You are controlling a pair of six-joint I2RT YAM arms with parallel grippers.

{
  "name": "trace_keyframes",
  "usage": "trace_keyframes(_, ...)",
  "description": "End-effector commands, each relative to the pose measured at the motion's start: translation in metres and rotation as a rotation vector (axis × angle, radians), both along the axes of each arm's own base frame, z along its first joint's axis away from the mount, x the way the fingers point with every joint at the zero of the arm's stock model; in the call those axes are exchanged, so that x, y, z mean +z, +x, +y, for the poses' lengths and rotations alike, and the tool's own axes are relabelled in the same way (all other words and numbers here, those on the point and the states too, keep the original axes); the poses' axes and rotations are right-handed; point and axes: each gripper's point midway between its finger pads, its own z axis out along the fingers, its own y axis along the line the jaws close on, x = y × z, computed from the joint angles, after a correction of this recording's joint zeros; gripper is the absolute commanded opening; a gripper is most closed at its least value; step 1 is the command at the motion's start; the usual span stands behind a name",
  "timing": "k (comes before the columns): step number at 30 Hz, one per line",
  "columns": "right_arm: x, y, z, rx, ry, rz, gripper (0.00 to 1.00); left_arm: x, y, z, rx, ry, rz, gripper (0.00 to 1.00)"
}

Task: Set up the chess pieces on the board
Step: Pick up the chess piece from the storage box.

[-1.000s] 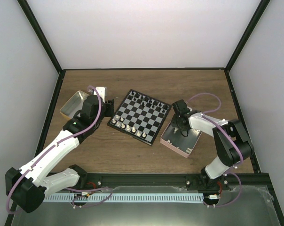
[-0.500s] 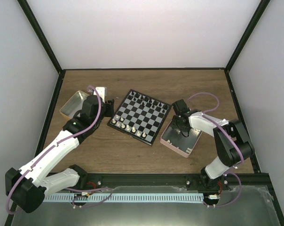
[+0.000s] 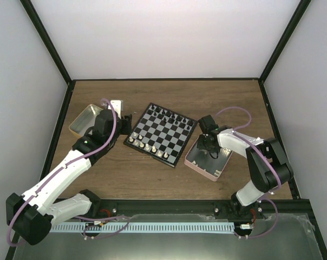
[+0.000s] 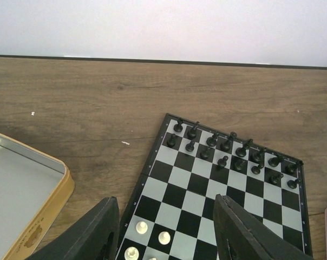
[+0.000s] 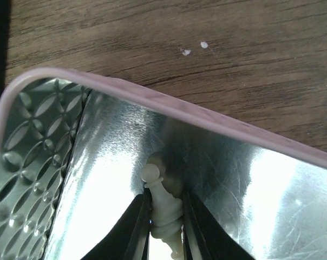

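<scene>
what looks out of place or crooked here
The board sits skewed, its edges turned at an angle to the edges of the table. One cream-white piece is off the board, lying tilted in the pink tray, pinched by the right gripper. Nothing looks spilled or damaged.

The left arm (image 3: 58, 174) and the right arm (image 3: 235, 142) are each built from glossy white rounded link shells joined by chunky black joint housings (image 3: 269, 162); a thin purple cable (image 3: 117, 116) is looped along each; a small green light (image 3: 86, 143) is shown on the left; matt black wedge-shaped fingers (image 4: 96, 233) are fitted.
</scene>
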Motion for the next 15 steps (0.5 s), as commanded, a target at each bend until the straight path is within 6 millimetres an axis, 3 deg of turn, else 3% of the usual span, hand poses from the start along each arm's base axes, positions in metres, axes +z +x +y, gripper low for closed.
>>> trace_keyframes(1, -0.004, -0.001, -0.004, 0.003, -0.036, 0.01, 0.15, 0.004, 0.0, -0.005, -0.025, -0.032, -0.018, 0.5)
trace_keyframes(7, 0.027, 0.015, 0.005, 0.021, 0.027, -0.164, 0.15, 0.005, -0.006, -0.031, -0.156, -0.106, 0.006, 0.57)
trace_keyframes(15, 0.093, 0.02, 0.033, 0.15, 0.244, -0.458, 0.15, 0.008, -0.026, -0.099, -0.464, -0.366, 0.117, 0.62)
